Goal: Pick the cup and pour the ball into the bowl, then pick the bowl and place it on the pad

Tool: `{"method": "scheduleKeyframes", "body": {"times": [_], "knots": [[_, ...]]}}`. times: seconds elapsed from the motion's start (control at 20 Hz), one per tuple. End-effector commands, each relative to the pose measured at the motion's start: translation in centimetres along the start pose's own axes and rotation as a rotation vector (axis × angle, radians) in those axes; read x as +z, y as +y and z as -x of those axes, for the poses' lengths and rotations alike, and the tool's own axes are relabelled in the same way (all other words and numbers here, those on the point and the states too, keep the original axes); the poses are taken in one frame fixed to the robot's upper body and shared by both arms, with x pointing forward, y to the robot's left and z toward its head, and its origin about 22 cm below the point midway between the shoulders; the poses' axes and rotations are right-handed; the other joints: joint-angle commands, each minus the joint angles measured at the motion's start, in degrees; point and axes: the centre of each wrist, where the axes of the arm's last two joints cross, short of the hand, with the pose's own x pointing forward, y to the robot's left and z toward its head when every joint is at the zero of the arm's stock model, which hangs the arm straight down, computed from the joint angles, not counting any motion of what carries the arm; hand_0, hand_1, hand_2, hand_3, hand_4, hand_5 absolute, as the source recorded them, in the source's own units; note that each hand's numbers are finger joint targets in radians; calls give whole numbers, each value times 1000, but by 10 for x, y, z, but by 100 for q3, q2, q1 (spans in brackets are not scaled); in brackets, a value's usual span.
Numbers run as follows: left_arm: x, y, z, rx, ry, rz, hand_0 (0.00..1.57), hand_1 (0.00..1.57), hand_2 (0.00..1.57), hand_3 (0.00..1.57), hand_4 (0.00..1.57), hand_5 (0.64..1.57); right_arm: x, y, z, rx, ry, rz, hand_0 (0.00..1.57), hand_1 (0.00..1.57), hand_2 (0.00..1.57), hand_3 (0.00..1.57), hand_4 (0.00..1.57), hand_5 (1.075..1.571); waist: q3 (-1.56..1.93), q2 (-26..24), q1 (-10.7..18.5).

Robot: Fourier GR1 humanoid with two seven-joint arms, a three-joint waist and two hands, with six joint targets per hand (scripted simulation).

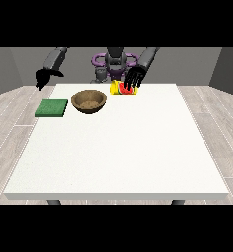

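at the bench's [118, 162] far edge, the hand at the view's right [135, 78] spreads over the cup [123, 89]; it should wrap it on its side before pouring toward the bowl [89, 101].

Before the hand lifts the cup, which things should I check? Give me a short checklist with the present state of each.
1. Hand at the view's right is at the cup: ok, its fingers reach down over it.
2. Fingers closed round the cup: cannot tell.
3. Ball inside the cup: cannot tell.
4. Bowl upright, beside the cup: ok.
5. Green pad bare, beside the bowl: ok.
6. Hand at the view's left away from the bowl: ok, it hangs beyond the table corner.
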Motion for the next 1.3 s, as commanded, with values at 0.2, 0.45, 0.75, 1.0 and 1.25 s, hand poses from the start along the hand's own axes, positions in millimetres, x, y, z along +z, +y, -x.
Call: {"method": "scheduleKeyframes", "body": {"times": [0.2, 0.45, 0.75, 1.0, 1.25], "knots": [[-2, -7, -86, -187, -132, 159, 520, 520, 1571, 1431, 882, 1530, 52, -16, 30, 6, 64, 71, 0, 0, 198, 277, 418, 1541, -13, -423, 352], [-22, 22, -119, -300, -230, 112, 0, 0, 1571, 1517, 802, 1534, 52, -32, 22, 25, 35, 102, 0, 0, 292, 365, 411, 1537, -14, -241, 581], [-27, 44, -139, -359, -299, 158, 0, 0, 1571, 1571, 534, 1522, 77, -51, 24, 10, 65, 131, 0, 0, 175, 346, 399, 1535, -16, -456, 653], [-32, 55, -150, -462, -301, 122, 0, 0, 1571, 1571, 571, 1527, 40, -35, 13, 3, 26, 51, 0, 0, 141, 272, 416, 1530, -18, -148, 370], [-29, 45, -140, -646, -420, 176, 378, 378, 1571, 1571, 963, 1571, 44, -38, 12, 7, 11, 49, 0, 0, 150, 283, 430, 1529, -17, -38, 282]]}}
